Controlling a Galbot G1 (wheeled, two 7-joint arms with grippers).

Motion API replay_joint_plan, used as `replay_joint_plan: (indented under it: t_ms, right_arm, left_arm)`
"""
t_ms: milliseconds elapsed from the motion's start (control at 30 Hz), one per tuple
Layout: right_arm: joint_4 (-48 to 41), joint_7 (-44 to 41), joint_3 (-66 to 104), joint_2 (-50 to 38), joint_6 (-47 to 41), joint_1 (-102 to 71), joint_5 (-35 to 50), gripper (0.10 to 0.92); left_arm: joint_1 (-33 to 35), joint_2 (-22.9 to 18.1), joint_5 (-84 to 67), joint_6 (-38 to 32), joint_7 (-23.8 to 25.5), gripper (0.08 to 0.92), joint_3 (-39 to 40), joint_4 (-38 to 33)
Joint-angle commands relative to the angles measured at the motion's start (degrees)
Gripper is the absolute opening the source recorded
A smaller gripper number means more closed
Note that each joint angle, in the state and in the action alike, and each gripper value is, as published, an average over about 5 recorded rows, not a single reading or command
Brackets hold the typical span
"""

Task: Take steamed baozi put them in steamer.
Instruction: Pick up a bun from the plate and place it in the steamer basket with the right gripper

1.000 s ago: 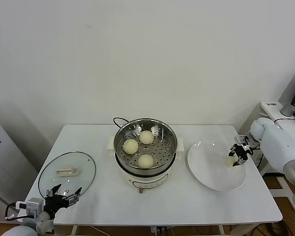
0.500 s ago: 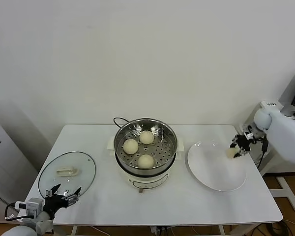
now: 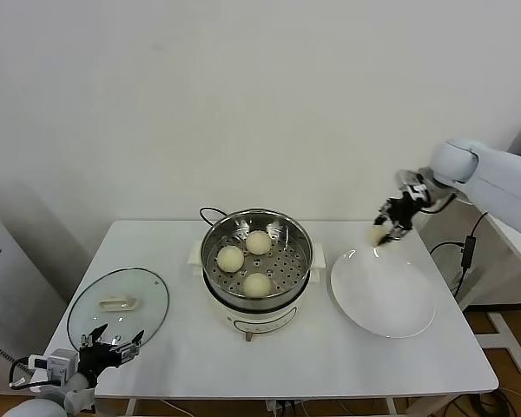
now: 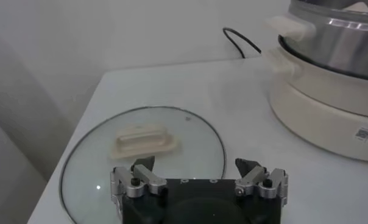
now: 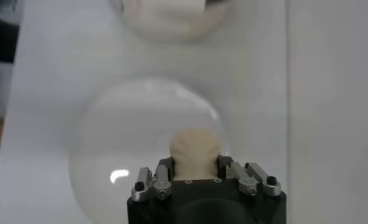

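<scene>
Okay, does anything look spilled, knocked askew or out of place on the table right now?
Nothing stands out. Three cream-white buns sit in the upright shiny steel steamer basket, the round glass lid lies flat on the table, and the right gripper holds the fourth bun above the bare white plate.

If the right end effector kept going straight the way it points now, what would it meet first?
Most likely the white plate. The right end effector, shut on a baozi, points down at it in its wrist view. Depth is unclear; in the head view it sits above the plate's far rim.
</scene>
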Motion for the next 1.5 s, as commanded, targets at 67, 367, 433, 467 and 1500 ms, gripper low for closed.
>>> replay_joint_plan:
  t_ms: [67,367,433,467,1500]
  right_arm:
    - [10.9,8.8,-12.4,9.6,-14.5,12.7,21.3,0.45]
    - [11.9,14.7,-11.1,15.3,-20.0,9.2,25.1,0.45]
    - [12.5,16.5,-11.0,16.1,-21.3,8.4,26.0,0.45]
    - [12.7,17.4,-10.9,16.4,-21.9,7.9,26.3,0.45]
    - [9.9,24.9,-8.7,18.8,-24.6,-4.2,21.8,0.536]
  left_arm:
    - [-0.1,0.0,0.1,0.0,-0.1,0.823,0.1,-0.1]
    - [-0.3,-0.1,0.2,0.1,-0.2,0.823,0.2,-0.1]
    - [-0.3,0.0,0.2,0.1,-0.2,0.823,0.2,-0.1]
    - [-0.3,0.0,0.2,0.0,-0.2,0.823,0.2,-0.1]
    - [-0.3,-0.8,0.0,0.1,-0.3,0.823,-0.1,-0.3]
